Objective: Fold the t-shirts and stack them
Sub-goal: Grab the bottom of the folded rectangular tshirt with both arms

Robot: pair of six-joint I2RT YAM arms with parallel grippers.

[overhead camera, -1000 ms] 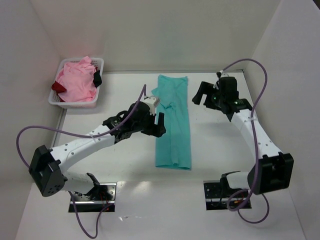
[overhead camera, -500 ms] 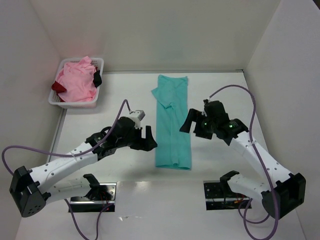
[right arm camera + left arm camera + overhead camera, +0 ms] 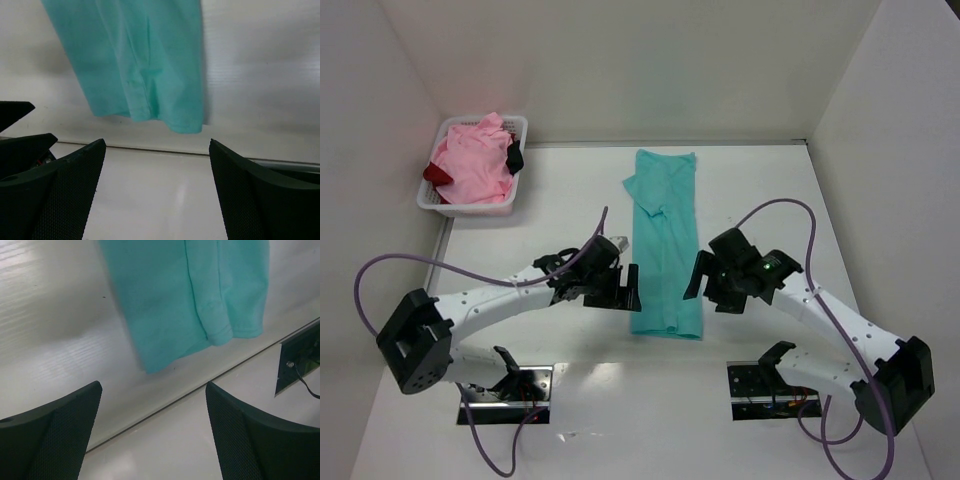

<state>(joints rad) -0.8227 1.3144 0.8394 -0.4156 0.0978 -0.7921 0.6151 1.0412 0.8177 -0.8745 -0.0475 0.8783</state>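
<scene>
The left gripper (image 3: 628,288) and right gripper (image 3: 698,283) are hanging with fingers spread apart, holding nothing, the teal t-shirt's (image 3: 665,250) near end lying between them.

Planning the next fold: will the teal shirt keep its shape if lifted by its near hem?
Probably not: the teal shirt lies flat with soft creases, so it likely droops. Its folded layers may slide apart.
</scene>
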